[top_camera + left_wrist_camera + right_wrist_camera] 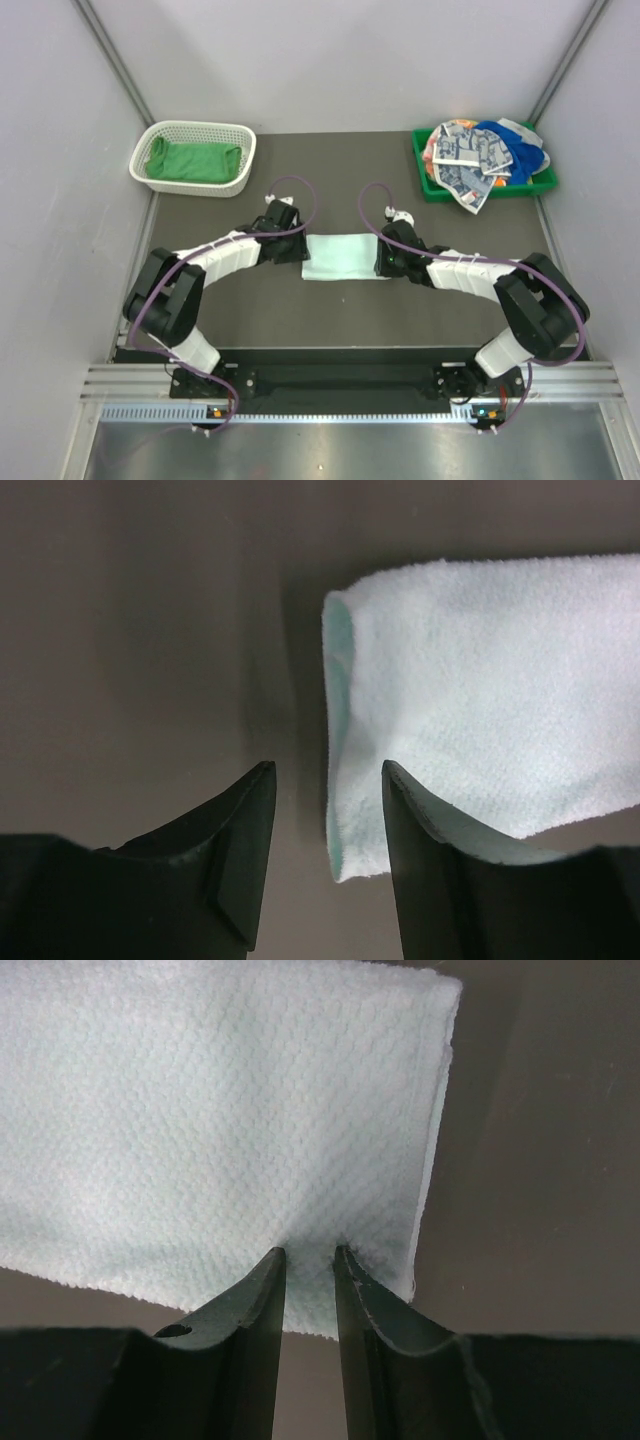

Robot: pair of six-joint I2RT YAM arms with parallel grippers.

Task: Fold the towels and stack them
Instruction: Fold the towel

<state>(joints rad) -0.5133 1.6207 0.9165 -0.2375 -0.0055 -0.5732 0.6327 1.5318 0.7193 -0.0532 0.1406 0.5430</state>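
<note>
A pale mint towel (pixel 345 257) lies folded flat at the centre of the dark table (pixel 330 315), with 1 arm at each short end.

The left gripper (pixel 325 770) sits at the towel's 9 o'clock end. Its jaws stand well apart and grip nothing. In the left wrist view the rounded fold of the towel lies in the gap between them, close to the right-hand finger, and bare table shows beside the other finger.

The right gripper (pixel 310 1255) sits at the towel's 3 o'clock end. Its jaws are drawn in to a narrow slit and pinch the towel's near edge close to a corner. The cloth puckers around the 2 tips.

At 10 o'clock on the table a white mesh basket (pixel 200 128) holds a bright green towel (pixel 195 162). At 2 o'clock a green tray (pixel 432 186) carries a loose heap of towels (pixel 480 155): white with grey-blue squares on top, royal blue behind, an orange-pink print at the left edge. Both containers are well apart from the mint towel.
</note>
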